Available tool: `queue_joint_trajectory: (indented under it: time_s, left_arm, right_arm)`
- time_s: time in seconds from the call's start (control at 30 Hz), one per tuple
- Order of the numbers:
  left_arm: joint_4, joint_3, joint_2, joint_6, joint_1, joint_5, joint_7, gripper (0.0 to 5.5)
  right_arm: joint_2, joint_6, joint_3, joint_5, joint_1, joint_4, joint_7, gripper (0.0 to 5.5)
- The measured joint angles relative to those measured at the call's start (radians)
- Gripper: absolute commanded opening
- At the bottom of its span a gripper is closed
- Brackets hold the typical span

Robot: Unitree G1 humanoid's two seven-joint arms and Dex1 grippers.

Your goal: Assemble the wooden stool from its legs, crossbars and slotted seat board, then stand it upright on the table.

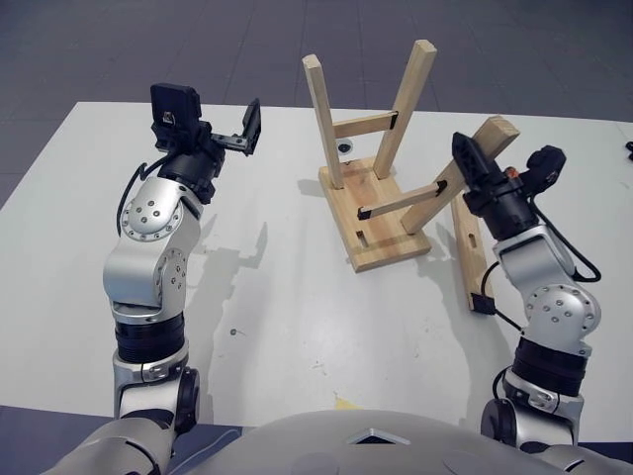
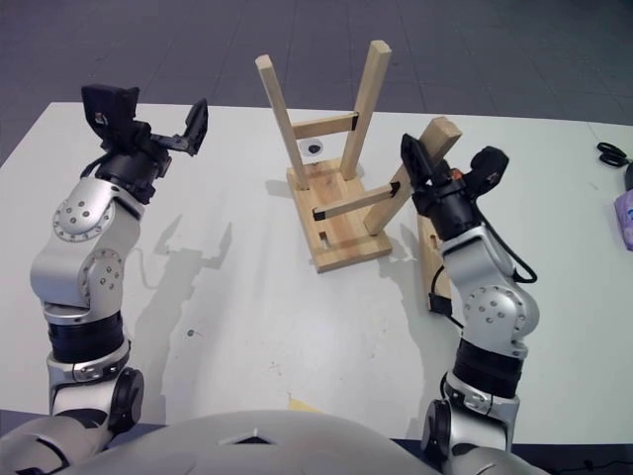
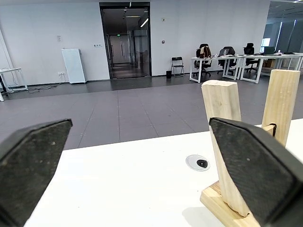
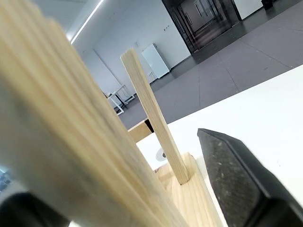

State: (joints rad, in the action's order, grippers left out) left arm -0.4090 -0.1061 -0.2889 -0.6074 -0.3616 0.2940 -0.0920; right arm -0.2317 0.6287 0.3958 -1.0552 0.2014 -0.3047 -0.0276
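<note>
The slotted seat board (image 1: pixel 368 240) lies flat on the white table (image 1: pixel 277 297). Two legs (image 1: pixel 324 119) stand upright in it, joined by a crossbar (image 1: pixel 364 124). A third leg (image 1: pixel 490 134) leans tilted at the board's right side, and its crossbar (image 1: pixel 401 203) reaches toward the board. My right gripper (image 1: pixel 471 160) is opening around this tilted leg (image 4: pixel 71 142), about halfway up. A fourth leg (image 1: pixel 471 262) lies flat on the table under my right arm. My left gripper (image 1: pixel 244 132) is raised to the left of the stool, open and holding nothing, its pads (image 3: pixel 255 175) wide apart.
A round cable grommet (image 1: pixel 344 146) sits in the table behind the board. Scissors (image 2: pixel 611 151) and a purple item (image 2: pixel 625 213) lie at the far right edge. Bare table spreads to the left and in front of the board.
</note>
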Motion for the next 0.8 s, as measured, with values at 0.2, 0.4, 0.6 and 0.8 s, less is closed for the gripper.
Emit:
queue_joint_trajectory:
  time_s: [0.2,0.4,0.6,0.8]
  left_arm:
    - [-0.018,-0.002,0.001,-0.004,0.012,-0.015,0.0,5.4]
    - [-0.02,0.005,0.008,-0.007,0.012,-0.018,0.0,5.4]
    - [-0.039,-0.006,0.011,-0.008,0.036,-0.019,0.002,5.4]
    - [-0.042,-0.011,0.014,-0.015,0.058,-0.02,0.008,5.4]
  right_arm:
    - [-0.074,-0.014,0.211,-0.222,0.116,0.104,0.097,5.31]
    - [-0.173,-0.03,0.267,-0.278,0.22,0.194,0.105,5.37]
    - [-0.262,-0.056,0.209,0.011,-0.014,0.303,-0.054,5.37]
    - [-0.35,-0.126,-0.027,0.282,-0.265,0.203,-0.398,5.37]
